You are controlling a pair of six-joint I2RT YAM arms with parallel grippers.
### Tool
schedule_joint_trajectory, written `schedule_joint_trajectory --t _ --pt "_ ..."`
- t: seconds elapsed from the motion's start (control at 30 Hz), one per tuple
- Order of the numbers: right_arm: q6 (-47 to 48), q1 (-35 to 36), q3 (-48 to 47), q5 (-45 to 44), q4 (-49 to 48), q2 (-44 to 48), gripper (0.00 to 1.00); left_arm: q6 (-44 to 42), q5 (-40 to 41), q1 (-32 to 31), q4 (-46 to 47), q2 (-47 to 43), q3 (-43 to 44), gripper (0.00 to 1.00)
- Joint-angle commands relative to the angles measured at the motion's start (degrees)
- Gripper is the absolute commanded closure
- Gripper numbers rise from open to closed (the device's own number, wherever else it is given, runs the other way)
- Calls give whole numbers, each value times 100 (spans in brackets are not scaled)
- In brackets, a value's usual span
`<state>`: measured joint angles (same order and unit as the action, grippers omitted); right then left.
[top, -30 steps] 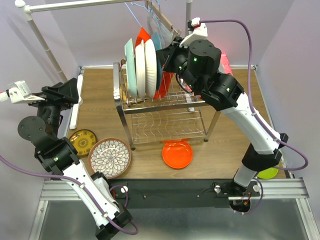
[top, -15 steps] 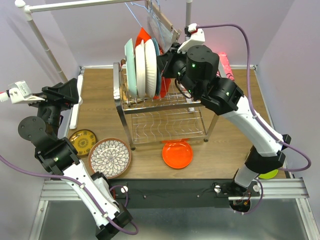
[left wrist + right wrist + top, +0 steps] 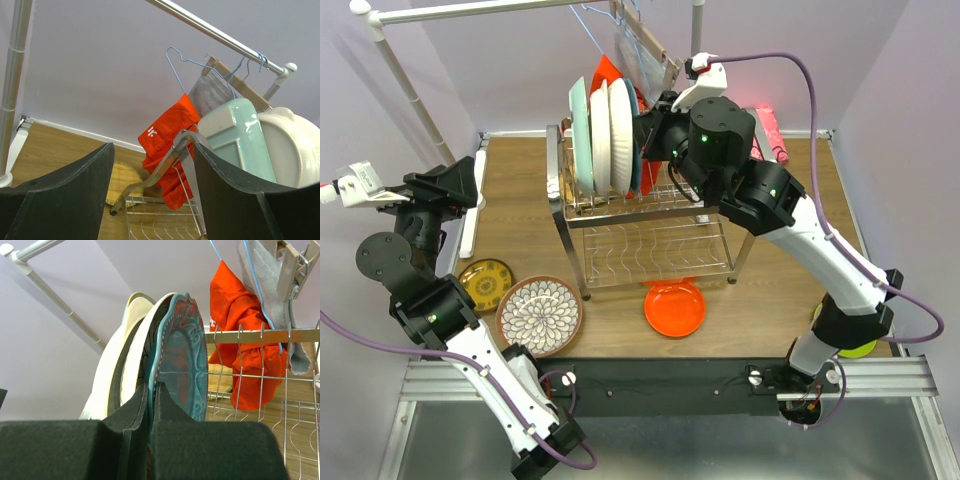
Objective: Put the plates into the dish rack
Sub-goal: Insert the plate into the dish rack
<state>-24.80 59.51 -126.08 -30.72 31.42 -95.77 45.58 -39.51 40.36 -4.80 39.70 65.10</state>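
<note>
Right wrist — right gripper (image 3: 152, 390) clamps teal plate (image 3: 182, 350) in dish rack (image 3: 260, 335); left gripper (image 3: 150, 147) gapes empty

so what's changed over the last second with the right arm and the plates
The right gripper, shut on the teal plate, has barely moved, keeping the plate beside the white plate on the dish rack. Nothing was grasped or released. The left gripper stayed open and still. The orange plate, floral plate and yellow plate on the table did not move.
</note>
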Motion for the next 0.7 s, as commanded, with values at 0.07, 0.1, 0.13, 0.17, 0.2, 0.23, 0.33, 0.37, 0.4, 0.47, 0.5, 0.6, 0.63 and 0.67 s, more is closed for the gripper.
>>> schedule_joint_trajectory --t 0.07,0.1,0.13,0.17,0.2,0.23,0.33,0.37,0.4,0.47,0.5,0.6,0.63,0.67 --pt "-227 184 110 259 -707 260 72 38 57 -46 172 -15 -15 27" --pt "-219 193 128 277 -716 295 69 38 48 -46 163 -7 -15 27" --pt "-210 184 180 286 -716 304 68 47 48 -37 172 -6 -6 27" --pt "-201 193 189 303 -725 330 64 47 40 -37 181 2 3 27" --pt "-184 184 215 312 -734 357 63 47 48 -37 181 11 3 27" --pt "-175 184 242 312 -734 400 61 47 40 -37 172 11 11 27" --pt "-140 193 356 312 -760 479 56 65 40 -37 198 20 11 27" --pt "-139 193 391 312 -760 497 55 73 40 -37 199 20 11 27" --pt "-122 193 409 347 -769 524 52 74 40 -37 199 11 11 27" --pt "-104 184 427 400 -786 594 48 82 48 -37 199 2 3 27" --pt "-70 184 453 409 -813 620 48 82 48 -37 199 -6 3 27" --pt "10 184 514 392 -865 699 46 100 48 -28 190 -24 -6 27" --pt "27 193 514 391 -892 708 46 100 48 -37 190 -24 3 27" --pt "54 184 523 383 -892 717 45 100 40 -28 181 -24 3 27"
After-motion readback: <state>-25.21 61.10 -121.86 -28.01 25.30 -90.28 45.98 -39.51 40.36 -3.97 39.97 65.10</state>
